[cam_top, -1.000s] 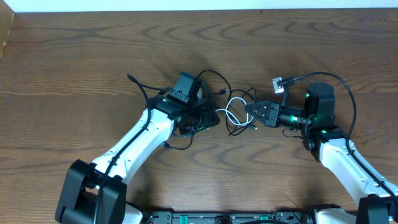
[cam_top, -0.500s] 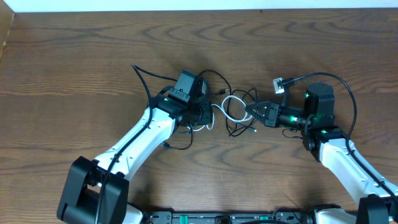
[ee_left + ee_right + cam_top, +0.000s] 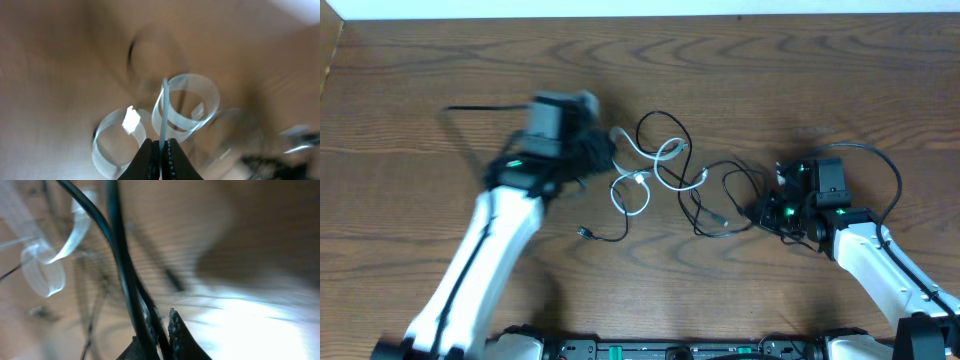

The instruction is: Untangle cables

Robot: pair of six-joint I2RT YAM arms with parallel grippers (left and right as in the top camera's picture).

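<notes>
The thin white flexible cable (image 3: 163,110) is pinched by the left gripper (image 3: 160,149), the thin black cable (image 3: 117,245) by the right gripper (image 3: 161,325); both loop between them, presumably for pulling apart

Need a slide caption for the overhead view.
Left gripper pinches the thin white cable, right gripper the thin black cable; loops cross between them on the brown wooden table.

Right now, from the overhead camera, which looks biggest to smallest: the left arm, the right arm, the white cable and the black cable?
1. left arm, though it is blurred.
2. right arm.
3. black cable: its tangle spreads wider than the white one's.
4. white cable.
</notes>
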